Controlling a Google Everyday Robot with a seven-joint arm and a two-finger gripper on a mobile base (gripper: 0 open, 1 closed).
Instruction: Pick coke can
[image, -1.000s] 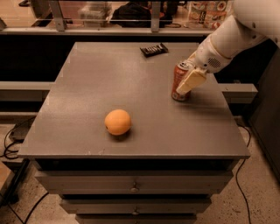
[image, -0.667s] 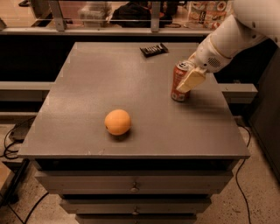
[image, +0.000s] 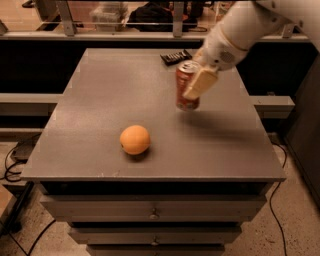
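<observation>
The coke can (image: 184, 89) is red-orange with a silver top. It hangs a little above the grey table (image: 100, 110), right of the middle, with its shadow on the tabletop to its right. My gripper (image: 193, 85) comes in from the upper right on a white arm and is shut on the can. One pale finger (image: 201, 82) lies across the can's right side; the other finger is hidden behind the can.
A round orange fruit (image: 135, 139) lies on the table near the front, left of the can. A flat dark object (image: 176, 56) lies at the table's far edge. Drawers (image: 154, 212) sit below the tabletop. A railing and clutter stand behind.
The can stood on the table at the right with the gripper around it. Now the gripper has lifted it off the surface and carried it to the left.
</observation>
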